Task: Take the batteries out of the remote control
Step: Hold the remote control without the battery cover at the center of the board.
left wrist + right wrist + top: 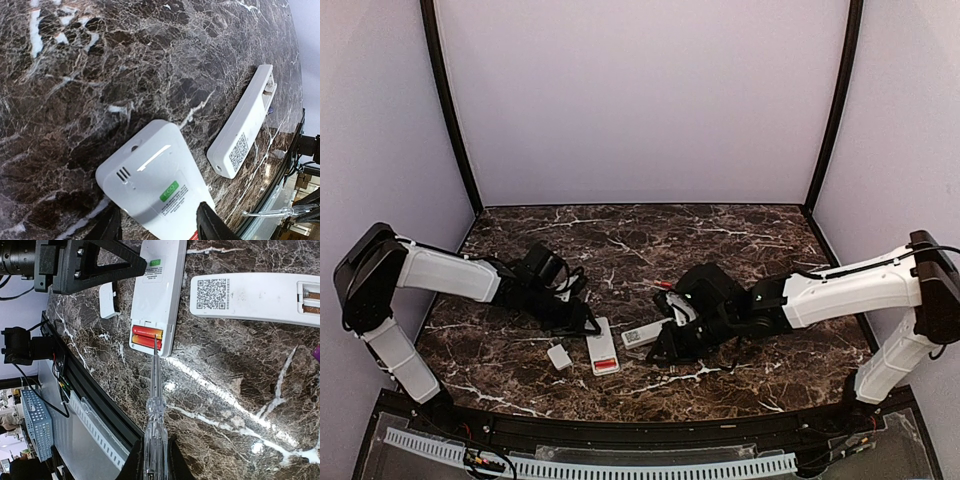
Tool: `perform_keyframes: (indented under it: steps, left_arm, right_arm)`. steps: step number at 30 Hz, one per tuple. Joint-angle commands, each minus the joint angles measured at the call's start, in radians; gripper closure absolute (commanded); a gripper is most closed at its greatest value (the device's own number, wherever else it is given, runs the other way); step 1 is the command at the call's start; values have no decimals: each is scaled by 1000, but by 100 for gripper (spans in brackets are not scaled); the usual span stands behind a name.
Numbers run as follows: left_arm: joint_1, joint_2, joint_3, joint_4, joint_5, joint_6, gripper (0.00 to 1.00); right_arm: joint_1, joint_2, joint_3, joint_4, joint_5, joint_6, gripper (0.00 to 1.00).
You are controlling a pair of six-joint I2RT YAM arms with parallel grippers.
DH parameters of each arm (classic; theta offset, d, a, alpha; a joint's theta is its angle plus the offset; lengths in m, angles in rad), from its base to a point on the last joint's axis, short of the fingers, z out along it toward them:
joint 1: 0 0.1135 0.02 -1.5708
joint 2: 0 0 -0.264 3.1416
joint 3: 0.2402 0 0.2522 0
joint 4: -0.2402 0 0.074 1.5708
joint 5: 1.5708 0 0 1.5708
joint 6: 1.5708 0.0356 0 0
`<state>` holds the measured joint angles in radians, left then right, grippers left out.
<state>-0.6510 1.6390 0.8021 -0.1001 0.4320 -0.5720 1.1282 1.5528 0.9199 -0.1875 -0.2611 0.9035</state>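
A white remote (603, 345) lies back-up with its compartment open and two red batteries (146, 337) in it; they also show red in the top view (606, 365). My left gripper (586, 320) is part open over this remote (155, 190), not gripping it. My right gripper (155, 457) is shut on a clear screwdriver (155, 405). The screwdriver's tip rests at the batteries' end. A second white remote with a QR code (255, 297) lies beside the first, with brownish cells in its open compartment (311, 300).
A small flat white cover (559, 357) lies left of the first remote and also shows in the right wrist view (107, 300). A small purple thing (316, 352) lies at the frame edge near the second remote (245, 130). The table's front rail (620, 430) is close in front.
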Motion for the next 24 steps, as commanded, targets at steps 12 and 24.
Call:
perform_keyframes:
  steps: [12, 24]
  left_arm:
    - [-5, 17, 13, -85, 46, 55, 64]
    - [-5, 31, 24, -113, 72, 57, 71]
  right_arm:
    - [37, 76, 83, -45, 50, 29, 100]
    - [43, 103, 112, -78, 57, 43, 100]
